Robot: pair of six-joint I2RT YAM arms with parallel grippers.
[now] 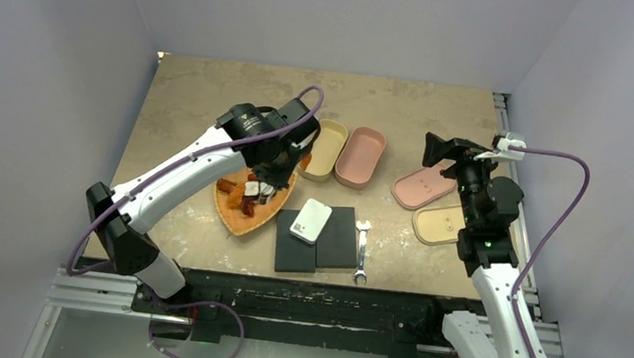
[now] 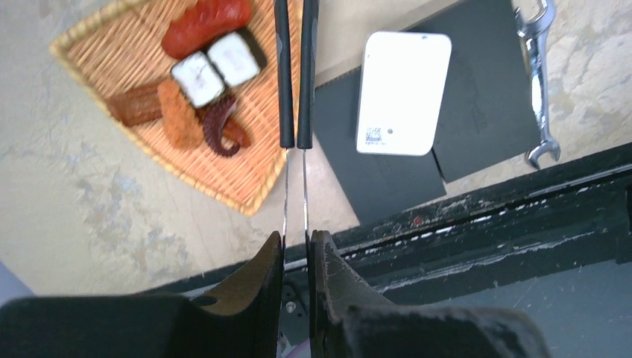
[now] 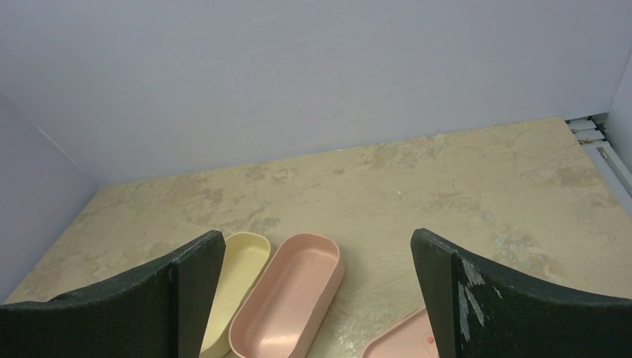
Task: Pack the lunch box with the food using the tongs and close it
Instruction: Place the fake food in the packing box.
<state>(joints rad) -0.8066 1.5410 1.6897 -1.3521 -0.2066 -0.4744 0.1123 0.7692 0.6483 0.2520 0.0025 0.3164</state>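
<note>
My left gripper is shut on the tongs, whose two thin arms run almost together out past the top of the left wrist view; their far ends are out of view. It hangs over a wicker basket holding the food: a red piece, two black-and-white pieces, a brown piece and an orange piece. The pink lunch box lies open and empty beside a cream one. My right gripper is open, raised to their right, holding nothing.
A pink lid and a cream lid lie at the right. Two black pads with a white device on them sit near the front edge. A silver wrench lies beside them.
</note>
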